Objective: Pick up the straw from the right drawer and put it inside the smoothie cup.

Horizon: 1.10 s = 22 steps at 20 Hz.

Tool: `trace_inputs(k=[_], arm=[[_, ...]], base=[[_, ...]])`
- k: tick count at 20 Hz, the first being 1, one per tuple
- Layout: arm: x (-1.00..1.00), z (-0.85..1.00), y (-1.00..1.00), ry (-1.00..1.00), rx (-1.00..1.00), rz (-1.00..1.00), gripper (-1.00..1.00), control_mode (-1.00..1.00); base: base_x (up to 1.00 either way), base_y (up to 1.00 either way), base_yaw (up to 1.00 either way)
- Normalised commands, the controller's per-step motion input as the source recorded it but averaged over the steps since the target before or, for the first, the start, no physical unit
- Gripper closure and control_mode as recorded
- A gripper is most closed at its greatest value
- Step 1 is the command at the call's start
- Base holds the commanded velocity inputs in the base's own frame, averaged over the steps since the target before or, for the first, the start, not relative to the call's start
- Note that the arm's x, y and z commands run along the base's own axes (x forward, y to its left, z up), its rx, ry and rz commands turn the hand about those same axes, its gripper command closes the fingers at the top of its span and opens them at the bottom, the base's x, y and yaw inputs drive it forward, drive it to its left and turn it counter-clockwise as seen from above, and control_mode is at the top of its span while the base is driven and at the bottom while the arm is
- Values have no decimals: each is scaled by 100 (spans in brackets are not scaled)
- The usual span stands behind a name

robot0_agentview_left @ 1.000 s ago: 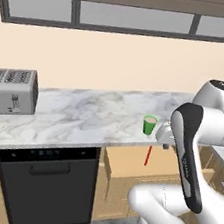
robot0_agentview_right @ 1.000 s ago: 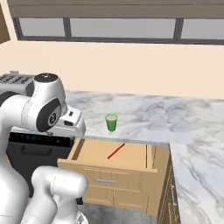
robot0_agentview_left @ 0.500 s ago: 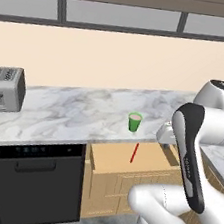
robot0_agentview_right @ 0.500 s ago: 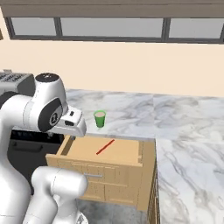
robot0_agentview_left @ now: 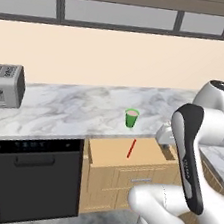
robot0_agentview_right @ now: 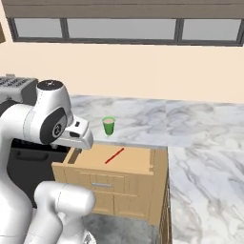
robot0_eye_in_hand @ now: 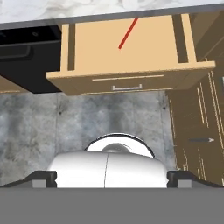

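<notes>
Now: thin red straw [robot0_eye_in_hand: 128,34] lies flat, diagonal, mid-floor of pulled-out light-wood drawer [robot0_eye_in_hand: 131,78]; small green cup [robot0_agentview_left: 131,118] on marble surface [robot0_agentview_left: 73,111] just behind drawer. Pincer fully open, empty, well short of drawer front.

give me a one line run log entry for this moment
phase: approach | straw: lying in open right drawer | smoothie cup: upright on counter behind drawer | gripper: open, holding nothing
</notes>
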Motion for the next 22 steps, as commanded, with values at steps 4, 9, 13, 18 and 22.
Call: trace_inputs(k=[4,9,13,18,22], arm=[[0,0,0,0,0,0,-100,100],[0,0,0,0,0,0,-100,100],[0,0,0,0,0,0,-100,100],[32,-5,0,1,0,0,-100,-100],[50,-5,0,9,0,0,-100,-100]], base=[[0,-40,0],[2,-29,0],[14,0,0],[0,0,0],[0,0,0]])
